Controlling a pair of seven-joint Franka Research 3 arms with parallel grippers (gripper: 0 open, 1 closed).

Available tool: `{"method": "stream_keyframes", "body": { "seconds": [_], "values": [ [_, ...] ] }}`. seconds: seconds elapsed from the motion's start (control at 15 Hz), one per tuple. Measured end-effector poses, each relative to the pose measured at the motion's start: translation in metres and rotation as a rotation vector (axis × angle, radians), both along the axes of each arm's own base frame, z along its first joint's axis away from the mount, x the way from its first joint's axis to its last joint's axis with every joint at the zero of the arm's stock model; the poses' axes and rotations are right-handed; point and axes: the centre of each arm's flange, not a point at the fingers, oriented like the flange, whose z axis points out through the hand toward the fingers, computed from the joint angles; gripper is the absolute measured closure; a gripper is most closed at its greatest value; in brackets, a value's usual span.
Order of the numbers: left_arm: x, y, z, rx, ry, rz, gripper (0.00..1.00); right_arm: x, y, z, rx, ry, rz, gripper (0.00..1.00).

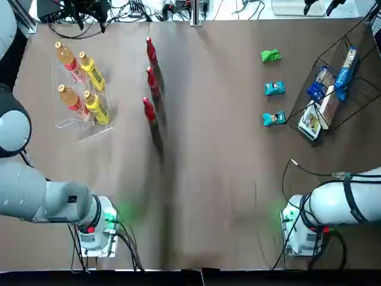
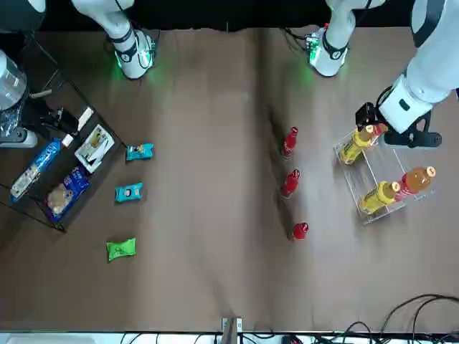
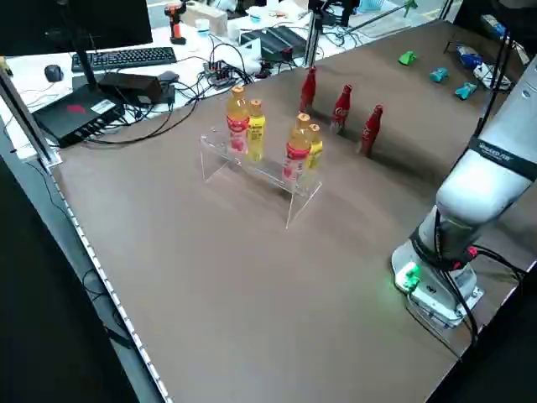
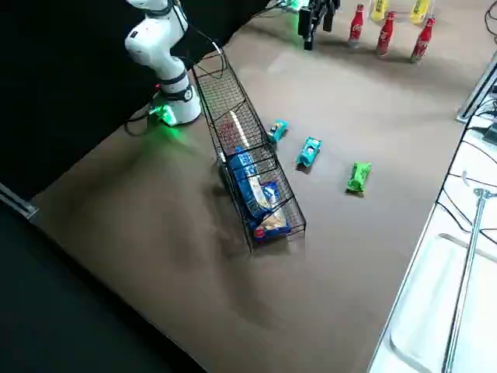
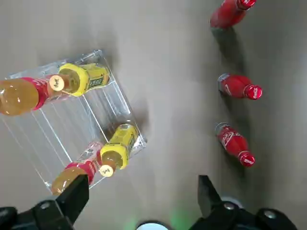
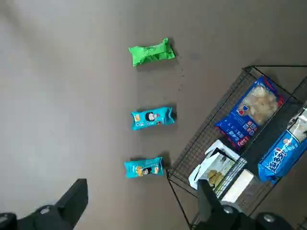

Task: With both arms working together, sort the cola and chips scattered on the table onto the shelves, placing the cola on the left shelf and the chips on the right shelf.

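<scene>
Both arms raised above the worktop (image 1: 214, 179), nothing sorted yet.
Three colas (image 1: 153, 81) stand in a row beside the clear rack (image 1: 77, 128); three chip packets (image 1: 274, 88) lie just beside the wire basket (image 1: 333, 122). Left gripper (image 5: 139, 201) and right gripper (image 6: 141, 203) hang with jaws wide, empty.

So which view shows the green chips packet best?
The right wrist view: the green chips packet lies unobstructed and largest there, beyond the open right gripper. The top, front and right side views show it small; the left side view only a distant speck; the left wrist view misses it.
</scene>
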Motion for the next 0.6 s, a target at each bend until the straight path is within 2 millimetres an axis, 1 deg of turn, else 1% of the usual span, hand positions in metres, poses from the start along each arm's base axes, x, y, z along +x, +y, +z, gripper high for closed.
{"method": "stream_keyframes", "body": {
  "seconds": [0.2,0.47,0.6],
  "values": [
    [0.001,0.001,0.001,-0.001,-0.005,0.003,0.00,0.000,0.000,0.000,0.000,0.000,0.000,0.00],
    [0.002,0.009,0.001,-0.002,-0.005,0.020,0.00,0.000,0.000,0.000,0.000,0.000,-0.001,0.00],
    [0.004,0.007,-0.009,-0.007,0.016,0.023,0.00,0.000,0.000,0.000,0.000,-0.001,0.000,0.00]
  ]
}}
